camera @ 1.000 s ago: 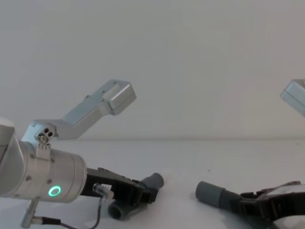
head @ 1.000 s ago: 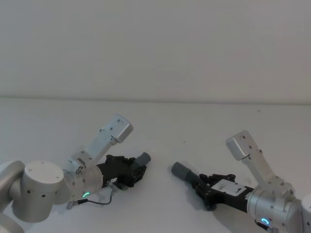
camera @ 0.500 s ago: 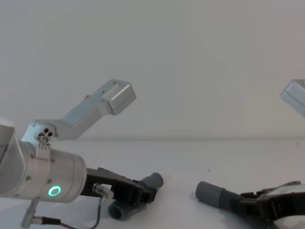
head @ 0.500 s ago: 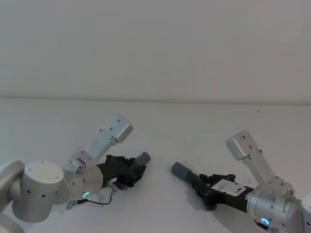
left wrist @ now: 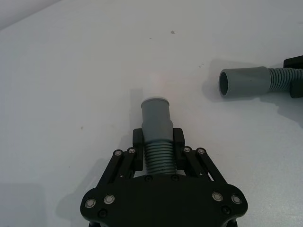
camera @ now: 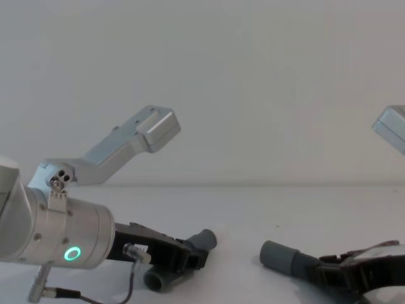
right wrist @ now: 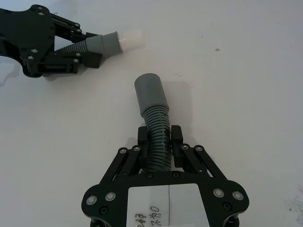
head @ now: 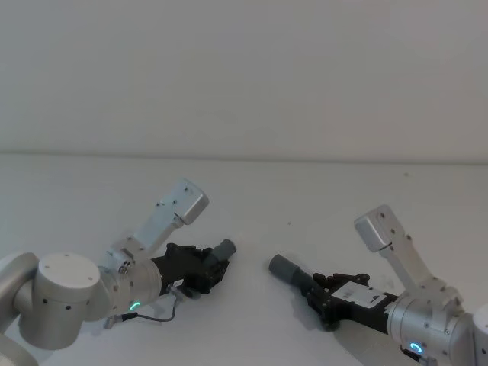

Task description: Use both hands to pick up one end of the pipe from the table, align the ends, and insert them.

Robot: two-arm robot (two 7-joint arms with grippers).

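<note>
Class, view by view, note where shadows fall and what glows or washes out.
Left wrist view: beyond the left gripper, shut on the left hose, a shadow lies on the table beside the wider socket. Right wrist view: the right gripper is shut on the right hose; the left hose's whitish tip nearly blends into the table. Chest view: a green ring glows on the left wrist.

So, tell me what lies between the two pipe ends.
Only bare table lies between the narrow end and the socket, clear in the head view.
</note>
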